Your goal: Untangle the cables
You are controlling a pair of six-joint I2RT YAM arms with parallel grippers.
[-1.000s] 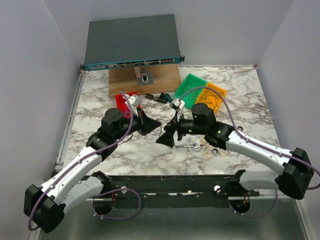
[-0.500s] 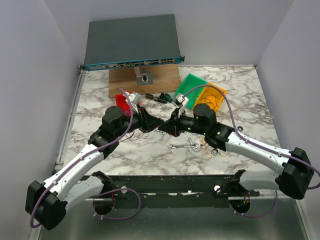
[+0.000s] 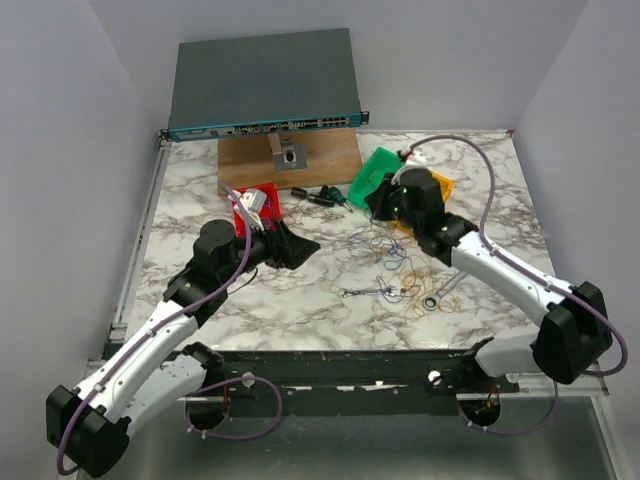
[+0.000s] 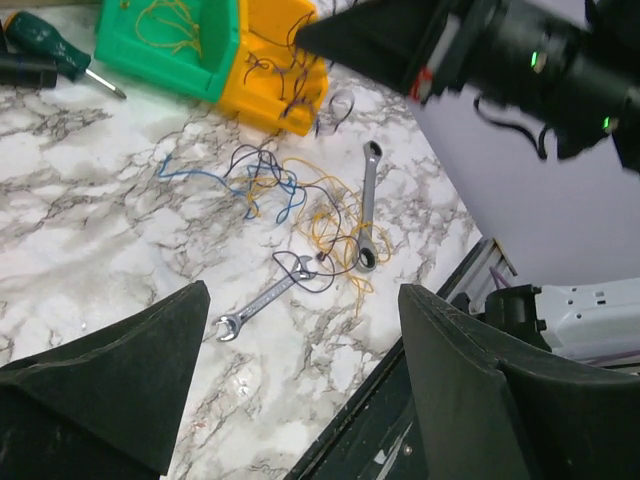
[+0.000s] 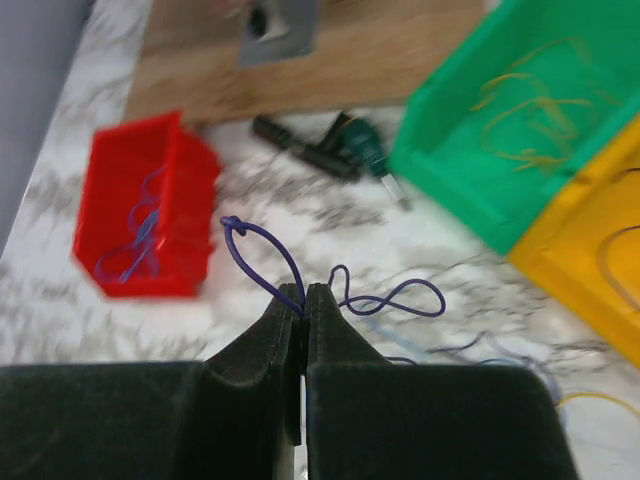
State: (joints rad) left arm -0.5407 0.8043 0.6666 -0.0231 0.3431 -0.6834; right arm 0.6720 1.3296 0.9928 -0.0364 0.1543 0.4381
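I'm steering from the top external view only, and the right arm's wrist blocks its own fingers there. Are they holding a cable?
Observer: Yes. The right wrist view shows the right fingers shut on one dark blue cable, which loops out on both sides of them.
Operator: And the left fingers? From above I can't judge the gap.
Observer: The left wrist view shows the left fingers wide open, with nothing between them.
Operator: The left arm covers part of the red bin for me. Is anything in it?
Observer: The right wrist view shows a blue cable lying inside the red bin.
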